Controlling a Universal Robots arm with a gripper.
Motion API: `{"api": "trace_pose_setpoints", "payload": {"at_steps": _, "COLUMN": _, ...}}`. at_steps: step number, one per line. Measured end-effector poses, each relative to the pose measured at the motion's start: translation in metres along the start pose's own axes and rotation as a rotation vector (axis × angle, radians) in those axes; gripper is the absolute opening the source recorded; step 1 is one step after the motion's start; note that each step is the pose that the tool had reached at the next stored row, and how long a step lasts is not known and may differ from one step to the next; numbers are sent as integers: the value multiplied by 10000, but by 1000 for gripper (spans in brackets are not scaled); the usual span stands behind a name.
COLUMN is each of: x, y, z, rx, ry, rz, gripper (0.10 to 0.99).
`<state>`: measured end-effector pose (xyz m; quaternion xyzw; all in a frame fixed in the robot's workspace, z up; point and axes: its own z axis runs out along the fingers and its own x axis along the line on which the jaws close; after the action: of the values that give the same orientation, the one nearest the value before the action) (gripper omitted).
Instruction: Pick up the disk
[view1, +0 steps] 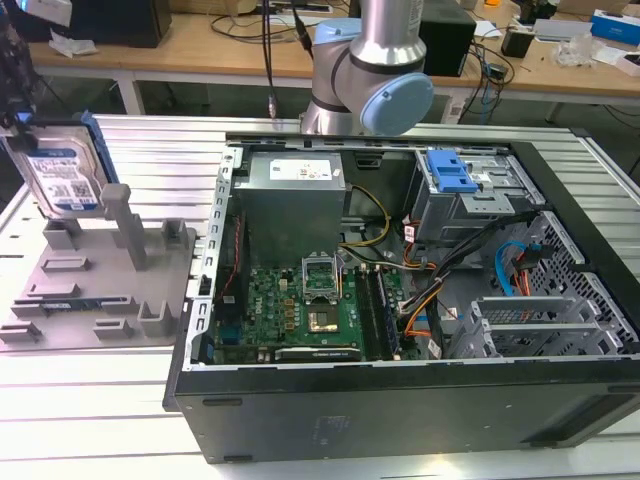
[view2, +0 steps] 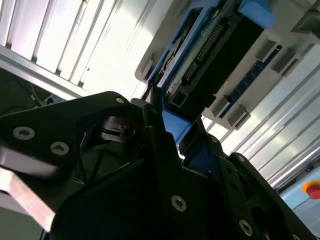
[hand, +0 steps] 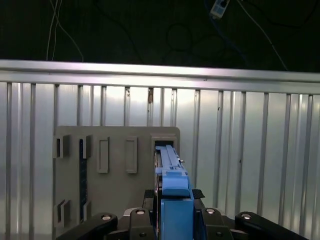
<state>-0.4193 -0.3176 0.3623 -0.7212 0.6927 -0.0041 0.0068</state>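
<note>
A: Exterior view first. Where is the disk (view1: 62, 172) sitting?

B: Upper left of the frame. One disk, standing on edge with its barcode label facing the camera and a blue rail running along its side. It is hanging above the back end of the grey fixture tray (view1: 95, 285); whether it is touching the tray's slot I cannot tell.

A: And the gripper?

B: In the first wrist view the gripper (hand: 172, 222) is closing on the disk (hand: 172, 187) from both sides, black fingers (hand: 207, 225) pressing against the blue rail at lower centre. In the second wrist view the same grasp is showing: the gripper (view2: 180, 150) is clamping the blue edge of the disk (view2: 215, 55), whose connector side is pointing toward the upper right.

A: What is lying around it?

B: One fixture tray (hand: 110, 180) under the disk in the first wrist view, resting on the ribbed metal table (hand: 260, 150). One open computer case (view1: 420, 330) is filling the centre and right of the exterior view, with one green motherboard (view1: 300, 310) inside and one blue-handled drive cage (view1: 455, 180) at its upper right. The arm (view1: 370, 70) is rising at top centre.
</note>
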Motion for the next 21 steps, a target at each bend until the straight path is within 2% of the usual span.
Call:
{"api": "trace_pose_setpoints", "payload": {"at_steps": 4, "x": -1, "y": -4, "z": -253, "rx": -1, "ry": 0, "rz": 0, "gripper": 369}}
{"api": "trace_pose_setpoints", "payload": {"at_steps": 8, "x": -2, "y": -7, "z": -450, "rx": -1, "ry": 0, "rz": 0, "gripper": 369}}
{"api": "trace_pose_setpoints", "payload": {"at_steps": 11, "x": -2, "y": -10, "z": -691, "rx": -1, "ry": 1, "rz": 0, "gripper": 369}}
{"api": "trace_pose_setpoints", "payload": {"at_steps": 13, "x": -3, "y": -12, "z": -796, "rx": -1, "ry": 1, "rz": 1, "gripper": 369}}
{"api": "trace_pose_setpoints", "payload": {"at_steps": 15, "x": -3, "y": -15, "z": -942, "rx": -1, "ry": 0, "rz": 0, "gripper": 369}}
{"api": "trace_pose_setpoints", "payload": {"at_steps": 21, "x": -4, "y": -19, "z": -1235, "rx": 0, "ry": 1, "rz": 0, "gripper": 369}}
